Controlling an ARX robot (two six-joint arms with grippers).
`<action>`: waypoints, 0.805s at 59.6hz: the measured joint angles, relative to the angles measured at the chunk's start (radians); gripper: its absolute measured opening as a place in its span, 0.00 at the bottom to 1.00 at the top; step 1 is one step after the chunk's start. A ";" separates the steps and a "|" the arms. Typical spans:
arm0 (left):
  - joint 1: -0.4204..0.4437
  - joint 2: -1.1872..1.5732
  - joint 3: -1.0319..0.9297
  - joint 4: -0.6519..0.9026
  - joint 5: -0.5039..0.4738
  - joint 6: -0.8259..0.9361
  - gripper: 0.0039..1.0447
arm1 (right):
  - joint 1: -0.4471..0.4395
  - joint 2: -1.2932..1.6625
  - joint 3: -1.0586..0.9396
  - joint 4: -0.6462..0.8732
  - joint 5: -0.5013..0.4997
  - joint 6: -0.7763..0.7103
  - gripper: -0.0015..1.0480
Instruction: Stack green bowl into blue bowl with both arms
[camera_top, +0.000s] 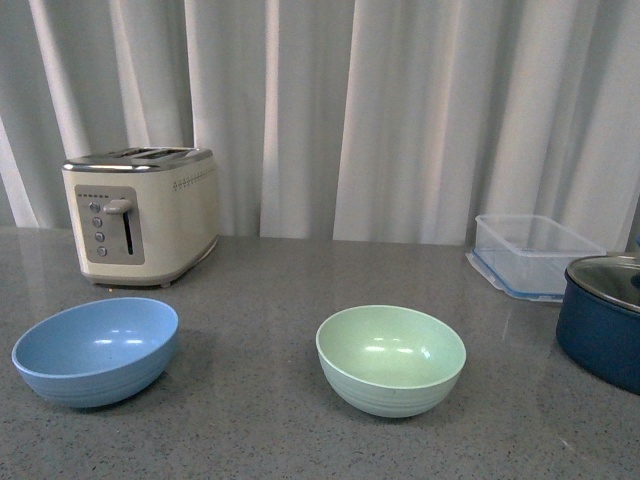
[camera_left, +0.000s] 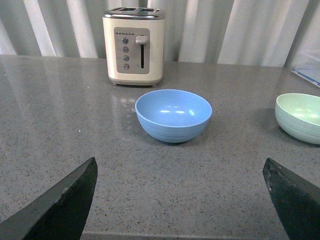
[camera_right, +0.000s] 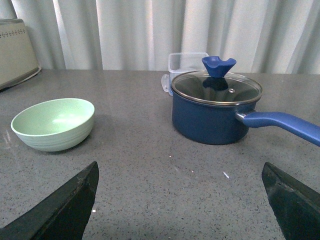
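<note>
Both gaping, empty: left gripper (camera_left: 179, 161), right gripper (camera_right: 180, 164). That green bowl (camera_top: 391, 358), well apart from blue bowl (camera_top: 97, 350): rim pinch might slip.

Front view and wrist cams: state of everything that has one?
Green bowl: upright, empty, not stacked.
Blue bowl: upright, empty.
Toaster: lever up.
Pot: lid on.
Clear box: open top, looks empty.
Left claw: open, holding nothing.
Right claw: open, holding nothing.
</note>
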 joint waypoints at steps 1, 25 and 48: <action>0.000 0.000 0.000 0.000 0.000 0.000 0.94 | 0.000 0.000 0.000 0.000 0.000 0.000 0.90; -0.005 0.410 0.213 -0.437 -0.203 -0.200 0.94 | 0.000 -0.001 0.000 0.000 -0.001 0.000 0.90; 0.122 1.016 0.523 -0.184 -0.042 -0.165 0.94 | 0.000 -0.001 0.000 0.000 0.000 0.000 0.90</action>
